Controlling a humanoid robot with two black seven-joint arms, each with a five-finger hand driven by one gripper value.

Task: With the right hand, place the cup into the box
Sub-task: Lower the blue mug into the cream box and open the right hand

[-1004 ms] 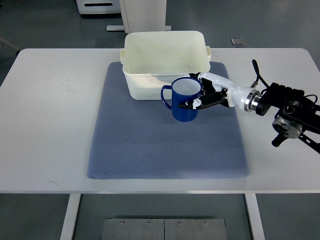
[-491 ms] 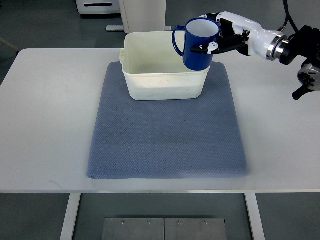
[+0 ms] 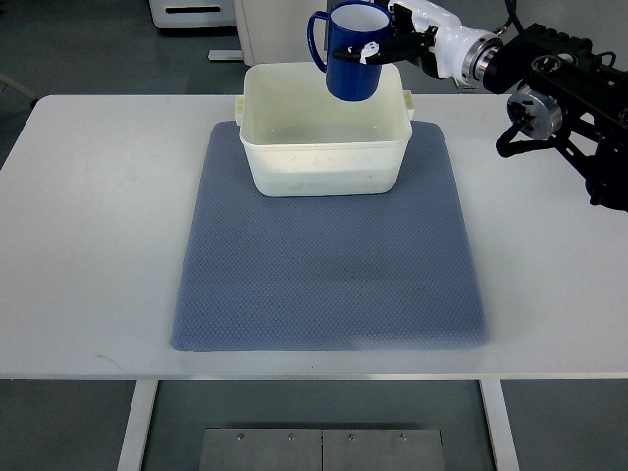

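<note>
The right hand (image 3: 391, 37) is in plain view to the right of the cup (image 3: 351, 51); its dark fingers (image 3: 365, 56) and a white part lie across the front of the cup's right side, though how many fingers wrap it cannot be told. The fingers are closed on the cup, which hangs in the air, upright or nearly so, its handle pointing to the picture's left. Its white inside looks empty, though the steep angle shows only part of it. The cup's rim comes close to the picture's top edge.

The cup overlaps the far wall of the box (image 3: 326, 169) in this view — it appears above the far part of the box, not resting in it, though its height over the rim cannot be judged. The box, cream and open-topped, holds nothing that can be seen; its floor is bare, with faint marks too dim to read.

The right arm (image 3: 559, 93) comes in from the right, its black joints cut off at the picture's edge. The box sits at the far end of a blue-grey mat (image 3: 329, 285) on the white desk (image 3: 98, 216). Beyond the desk, the pieces on the floor are cropped — they cannot be identified.
</note>
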